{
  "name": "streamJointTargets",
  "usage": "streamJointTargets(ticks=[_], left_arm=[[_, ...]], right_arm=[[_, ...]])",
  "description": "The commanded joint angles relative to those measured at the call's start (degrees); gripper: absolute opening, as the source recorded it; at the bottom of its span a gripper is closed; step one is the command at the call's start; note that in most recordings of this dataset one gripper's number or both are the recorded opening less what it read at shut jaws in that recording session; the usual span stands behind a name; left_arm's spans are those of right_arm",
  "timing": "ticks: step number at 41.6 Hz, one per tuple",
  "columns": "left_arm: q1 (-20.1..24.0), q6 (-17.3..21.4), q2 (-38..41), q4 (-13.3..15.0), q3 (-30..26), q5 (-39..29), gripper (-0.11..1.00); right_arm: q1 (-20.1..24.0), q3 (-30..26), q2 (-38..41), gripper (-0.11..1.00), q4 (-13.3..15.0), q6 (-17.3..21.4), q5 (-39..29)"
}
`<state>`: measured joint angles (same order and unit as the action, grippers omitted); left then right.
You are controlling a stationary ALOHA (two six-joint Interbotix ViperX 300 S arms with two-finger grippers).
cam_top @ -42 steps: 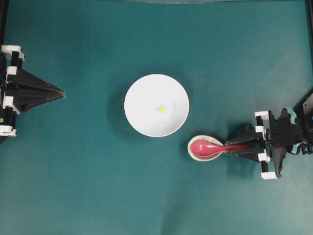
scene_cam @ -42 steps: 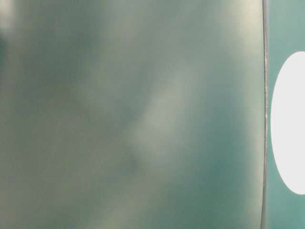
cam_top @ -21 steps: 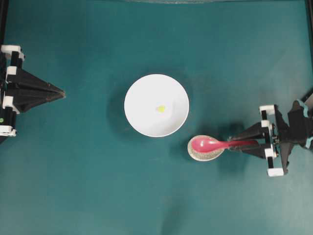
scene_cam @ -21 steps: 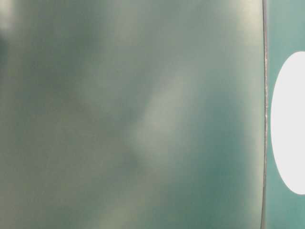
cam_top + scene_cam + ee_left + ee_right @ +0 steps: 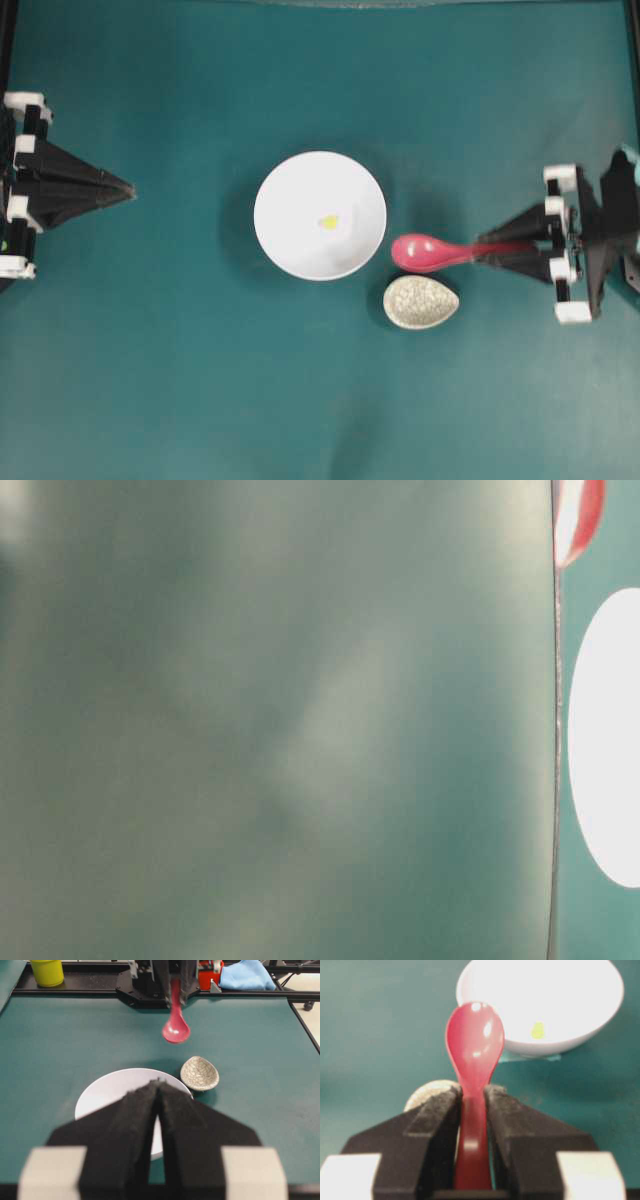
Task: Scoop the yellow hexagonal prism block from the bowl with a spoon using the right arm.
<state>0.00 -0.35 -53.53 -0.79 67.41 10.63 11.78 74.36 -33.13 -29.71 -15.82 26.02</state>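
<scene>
Carrying the spoon [image 5: 432,252] in the air right now, so the risks stack up roughly like this.

Biggest: the bowl [image 5: 282,250]. It's light-looking and sits loose on the table [image 5: 200,400]; if the scoop comes in low over the near rim it could catch the wall and shove or tip it. The scoop is just beside the rim in the overhead view.

Next: grip on the spoon. The right gripper [image 5: 472,1097] has both jaws pinched on the handle, narrow gap, nothing else held. The handle looks glossy, so my guess is it can pivot or slide once the scoop presses on the bowl floor.

Then the small speckled dish [image 5: 421,302], empty, below the spoon in the overhead view. The spoon appears clear of it; a dip in the arm could clip it.

Smallest: the yellow hexagonal prism block [image 5: 327,222]. It lies alone in the bowl, near the middle, far smaller than the scoop. Likely to skid ahead of the spoon edge or hop out instead of loading.

The left gripper [image 5: 158,1091] is parked well away, jaws together, holding nothing.
</scene>
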Motion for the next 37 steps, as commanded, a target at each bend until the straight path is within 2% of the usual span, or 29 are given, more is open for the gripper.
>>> streamJointTargets(ticks=[1, 9, 16, 29, 37], left_arm=[[-0.1, 0.0, 0.7, -0.1, -1.4, 0.6, 0.04], [-0.1, 0.0, 1.0, -0.1, -1.3, 0.6, 0.04], [-0.1, 0.1, 1.1, -0.2, -1.3, 0.5, 0.03], [-0.1, 0.0, 1.2, -0.1, -1.3, 0.6, 0.04], [-0.1, 0.0, 1.4, -0.1, -1.4, 0.6, 0.03]], right_arm=[[-4.5, -3.6, -3.0, 0.23, 0.1, -1.5, -8.5], [-12.3, -10.1, -3.5, 0.24, 1.1, -3.4, -23.9], [-16.6, -15.9, -1.5, 0.24, 3.4, -3.6, -33.3], [-22.5, -25.7, 6.4, 0.23, 4.1, -3.3, -45.2], [-24.8, -33.6, 13.0, 0.24, 5.3, -3.2, -55.3]])
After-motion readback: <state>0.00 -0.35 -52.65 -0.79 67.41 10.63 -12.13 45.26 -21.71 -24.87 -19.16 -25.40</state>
